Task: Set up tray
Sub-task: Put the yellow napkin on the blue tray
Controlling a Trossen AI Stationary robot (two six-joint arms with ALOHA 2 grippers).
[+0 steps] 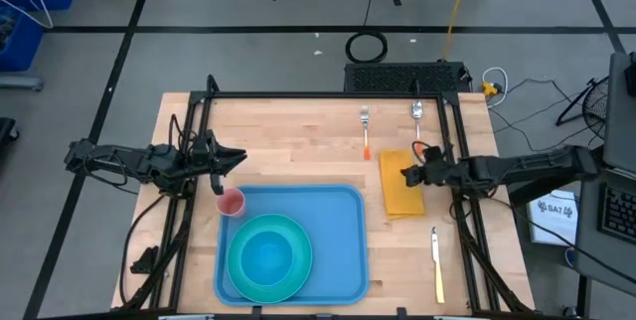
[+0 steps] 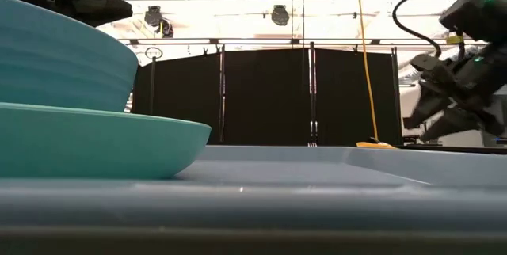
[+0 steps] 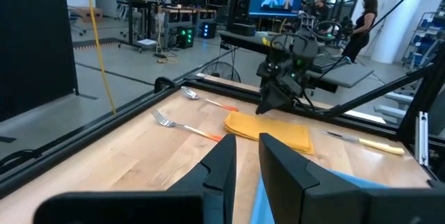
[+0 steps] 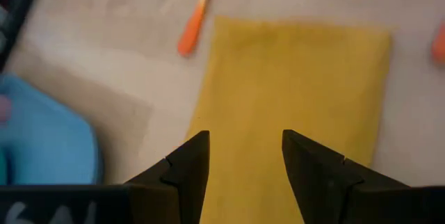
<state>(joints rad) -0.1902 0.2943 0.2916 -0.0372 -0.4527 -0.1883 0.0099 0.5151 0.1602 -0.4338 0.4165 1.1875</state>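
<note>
Over the table from above, the tray [image 1: 343, 250] sits at 6 o'clock on the wood, with a teal plate and bowl [image 1: 269, 255] in its left half and a small pink cup [image 1: 231, 202] at its top-left corner. My left gripper [image 1: 237, 158] hangs around 10 o'clock, just above that cup. My right gripper [image 1: 407, 173] is at 3 o'clock over the yellow napkin [image 1: 401, 186], with a fork [image 1: 366, 130] and spoon [image 1: 417, 119] past it and a knife [image 1: 437, 263] at 4.

Down low, tray rim [image 2: 333, 172] fills the front, plate [image 2: 95, 140] left.

Left wrist: my fingers [image 3: 220, 166] are parted, holding nothing.

Right wrist: fingers [image 4: 186, 163] part open above the napkin [image 4: 292, 78], nothing gripped.
</note>
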